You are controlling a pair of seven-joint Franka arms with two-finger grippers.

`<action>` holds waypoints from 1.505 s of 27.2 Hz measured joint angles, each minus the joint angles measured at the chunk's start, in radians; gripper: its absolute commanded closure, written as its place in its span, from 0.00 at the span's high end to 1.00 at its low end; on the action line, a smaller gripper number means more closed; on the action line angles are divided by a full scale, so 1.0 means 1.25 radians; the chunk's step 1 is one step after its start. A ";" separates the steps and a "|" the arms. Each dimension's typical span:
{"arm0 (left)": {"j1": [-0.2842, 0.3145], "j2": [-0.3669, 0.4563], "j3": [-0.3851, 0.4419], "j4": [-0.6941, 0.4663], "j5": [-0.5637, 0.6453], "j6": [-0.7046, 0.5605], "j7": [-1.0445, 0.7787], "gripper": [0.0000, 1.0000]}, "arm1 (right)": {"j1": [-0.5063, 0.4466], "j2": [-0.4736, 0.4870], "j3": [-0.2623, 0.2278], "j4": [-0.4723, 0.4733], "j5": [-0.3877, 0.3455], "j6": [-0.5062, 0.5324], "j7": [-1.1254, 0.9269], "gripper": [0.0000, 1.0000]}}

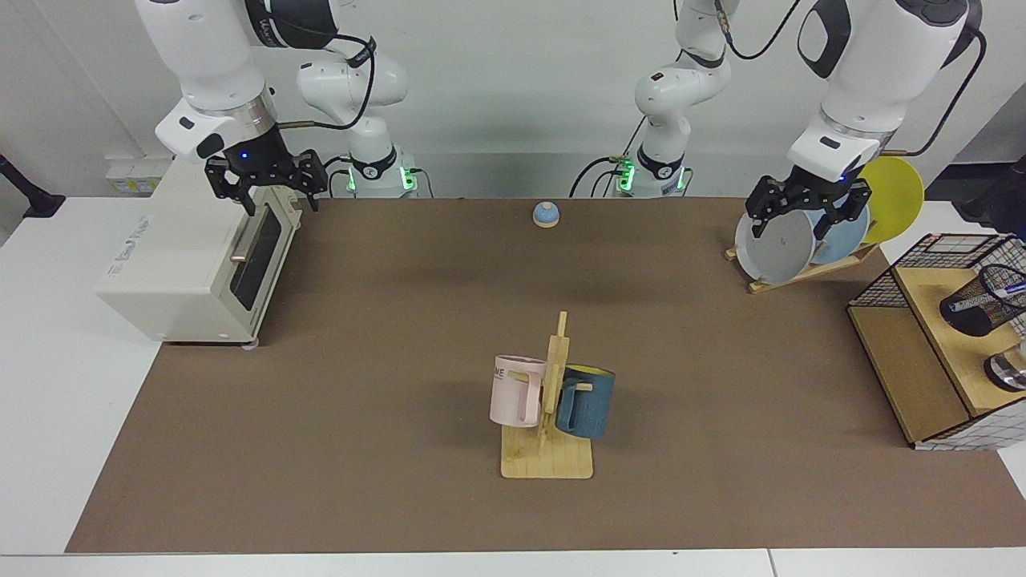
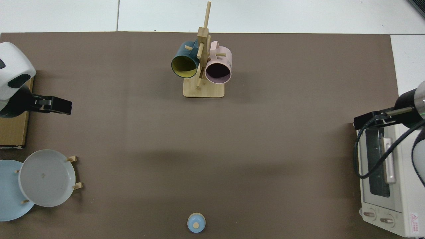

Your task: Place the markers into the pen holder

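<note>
The left gripper hangs open and empty over the plates. The right gripper waits open by the toaster oven. The pen holder leans right, marker inside.

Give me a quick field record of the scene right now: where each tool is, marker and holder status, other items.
left tool: open, empty, raised in front of the plates
right tool: open, empty, waiting above the toaster oven
pen holder: lying tilted on the wooden shelf
marker: blue-capped end shows at the holder's mouth
mug rack: mid-table, pink mug and blue mug hung
</note>
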 measured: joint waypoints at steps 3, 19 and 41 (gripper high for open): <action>0.000 -0.002 0.002 0.000 0.000 -0.001 0.000 1.00 | 0.000 0.000 0.000 0.000 0.000 0.000 0.000 1.00; -0.302 -0.031 0.310 0.000 -0.003 -0.012 0.011 1.00 | 0.000 0.000 0.000 0.000 0.000 0.000 0.000 1.00; -0.452 -0.049 0.449 -0.007 -0.031 -0.011 0.043 1.00 | 0.000 0.000 0.000 0.000 0.000 0.000 0.000 1.00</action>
